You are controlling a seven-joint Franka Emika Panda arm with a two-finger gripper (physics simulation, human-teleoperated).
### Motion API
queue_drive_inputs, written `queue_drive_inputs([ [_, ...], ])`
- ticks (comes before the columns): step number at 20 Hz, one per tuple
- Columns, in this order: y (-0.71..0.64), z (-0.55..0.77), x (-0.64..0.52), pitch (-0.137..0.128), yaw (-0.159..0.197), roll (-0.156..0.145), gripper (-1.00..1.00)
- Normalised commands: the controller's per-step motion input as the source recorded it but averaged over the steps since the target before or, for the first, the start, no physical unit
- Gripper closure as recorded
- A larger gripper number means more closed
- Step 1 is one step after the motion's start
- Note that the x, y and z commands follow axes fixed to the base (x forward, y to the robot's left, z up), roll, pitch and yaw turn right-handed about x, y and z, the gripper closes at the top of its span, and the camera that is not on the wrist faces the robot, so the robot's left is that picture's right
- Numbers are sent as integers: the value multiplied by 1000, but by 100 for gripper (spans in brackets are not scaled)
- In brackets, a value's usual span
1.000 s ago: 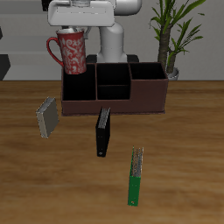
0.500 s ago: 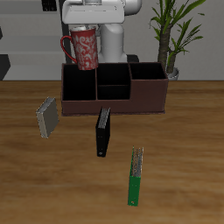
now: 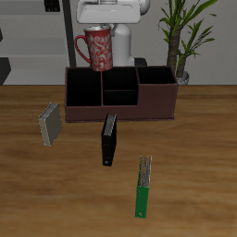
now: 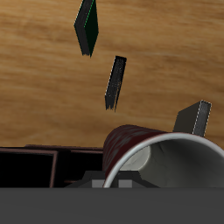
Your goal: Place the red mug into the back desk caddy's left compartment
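Note:
The red mug (image 3: 99,48) with its pale speckled pattern hangs upright above the back desk caddy (image 3: 120,104). It is over the divider between one end section and the small middle sections. My gripper (image 3: 101,29) is shut on the mug's rim from above. The left compartment (image 3: 155,81) is the dark end bin beside that divider, and nothing shows inside it. The wrist view shows the mug's red wall (image 4: 133,143) and pale rim close up, with the caddy's dark sections (image 4: 39,162) below.
A black book (image 3: 109,139) lies just in front of the caddy. A green book (image 3: 143,186) lies nearer the table's front edge, and a grey book (image 3: 50,124) stands off the caddy's corner. A potted plant (image 3: 180,37) stands behind the caddy's far end.
The gripper has carried the mug sideways along the caddy, from above one end section toward the middle sections, at about the same height. Nothing on the table has moved.

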Motion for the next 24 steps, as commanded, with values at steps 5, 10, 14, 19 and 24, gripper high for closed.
queue_drive_inputs([
  [5,320,-186,-198,24,39,-5,100],
  [10,362,-248,-265,16,81,34,100],
  [14,107,-145,-224,-4,31,-3,100],
  [19,-247,-49,-156,-19,26,-17,100],
  [24,-582,3,-57,-15,49,-50,100],
])
